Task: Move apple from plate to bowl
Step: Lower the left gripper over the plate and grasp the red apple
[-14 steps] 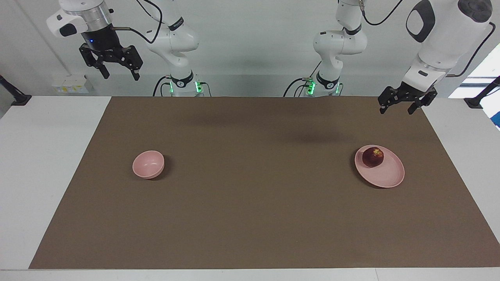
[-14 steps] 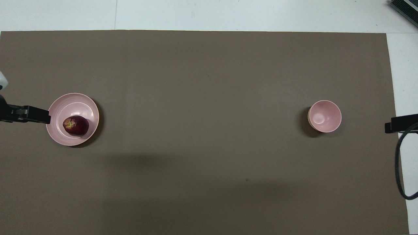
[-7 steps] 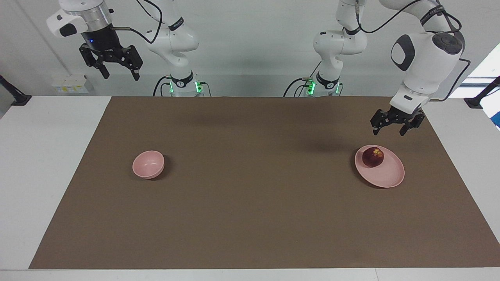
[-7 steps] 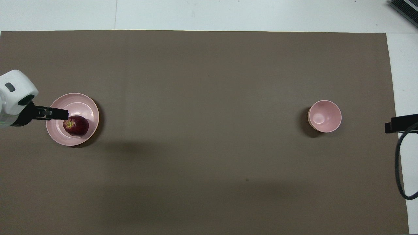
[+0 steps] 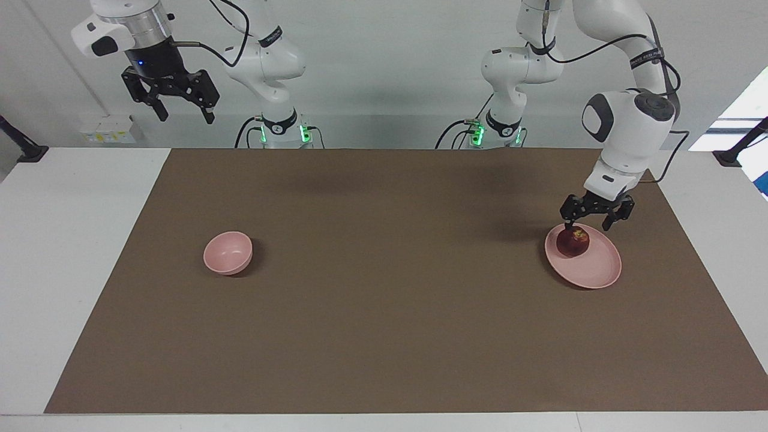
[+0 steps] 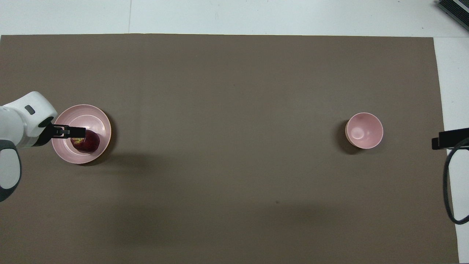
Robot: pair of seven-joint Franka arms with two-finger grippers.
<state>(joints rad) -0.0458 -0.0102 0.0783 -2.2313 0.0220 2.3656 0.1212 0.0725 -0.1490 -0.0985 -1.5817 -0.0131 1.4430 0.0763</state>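
Left gripper hangs just above the apple, fingers spread apart and holding nothing, one fingertip right at the apple's top; contact can't be told. Apple sits on the plate, on the part nearer the robots, at the left arm's end of the brown mat. Bowl stands upright on the mat toward the right arm's end, well apart from the plate. Right gripper waits high up past the mat's edge at its own end, fingers spread, holding nothing.
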